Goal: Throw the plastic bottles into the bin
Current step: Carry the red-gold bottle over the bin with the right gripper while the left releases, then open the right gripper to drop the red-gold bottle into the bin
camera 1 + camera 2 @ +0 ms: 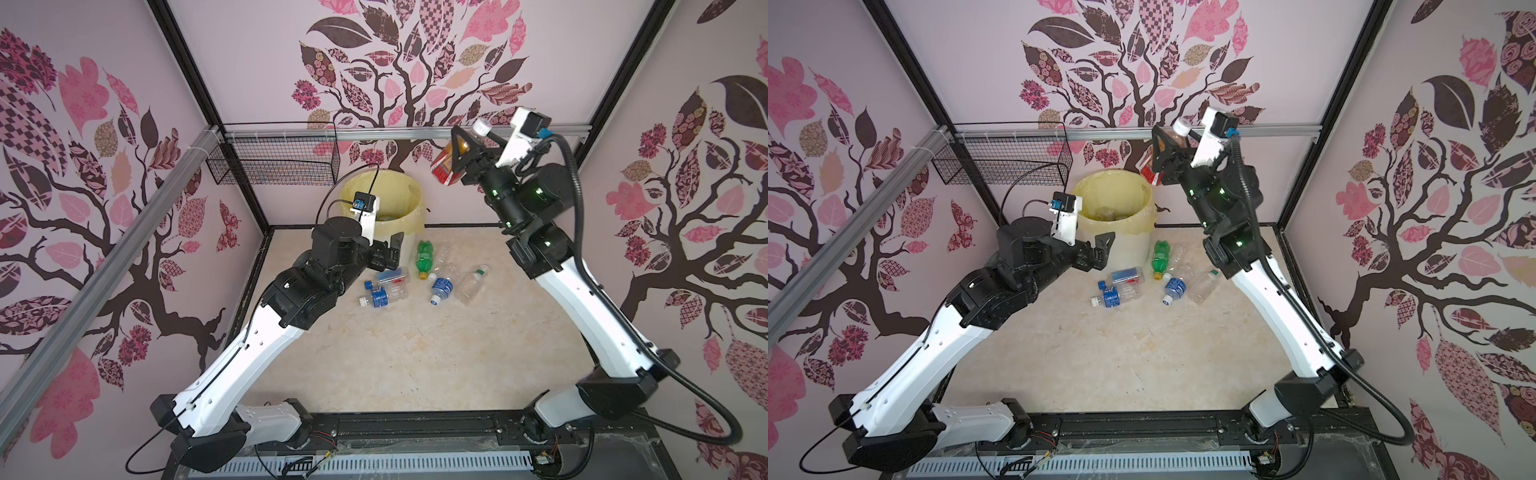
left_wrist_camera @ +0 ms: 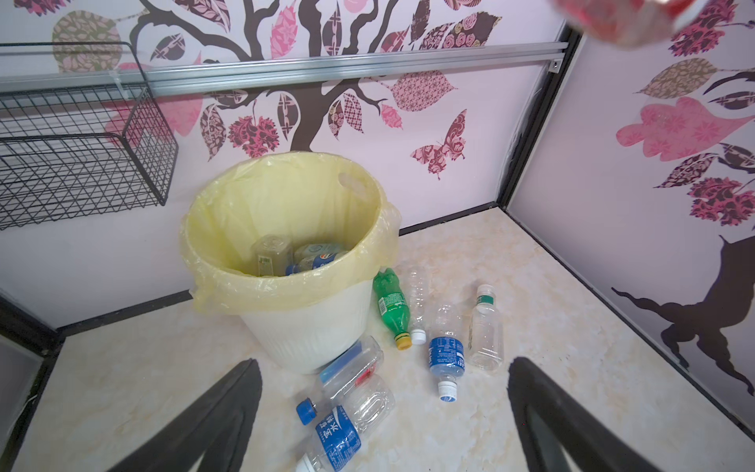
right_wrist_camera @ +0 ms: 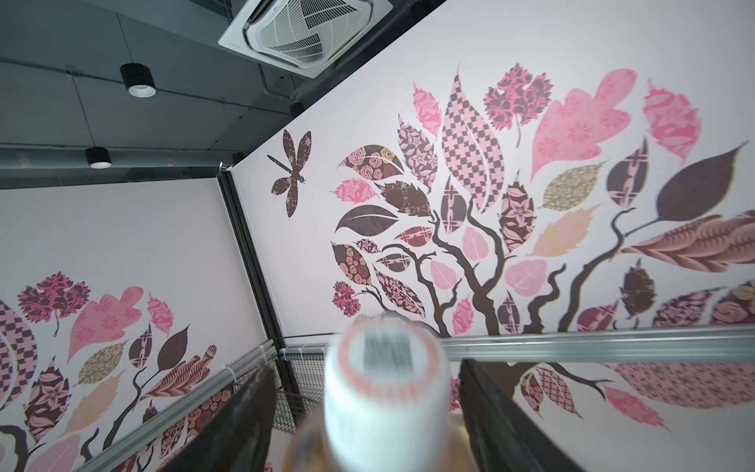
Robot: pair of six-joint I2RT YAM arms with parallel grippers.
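Your right hand (image 1: pixel 478 143) is raised high, above and to the right of the bin (image 1: pixel 415 208). The amber-red labelled bottle (image 1: pixel 444 166) sits between its jaws, white cap toward the wrist. The right wrist view is blurred there, so you cannot tell whether the bottle is pinched or let go. Your left hand (image 1: pixel 392 251) is held well above the bench, in front of the bin, jaws spread wide and empty. Several bottles in the bin (image 2: pixel 278 255) lie on its pale yellow bag. Six more lie on the bench (image 1: pixel 415 353) in front: a green bottle (image 1: pixel 424 257) just beside the bin, three clear ones near it, and two blue-labelled bottles (image 1: pixel 384 296) under your left hand
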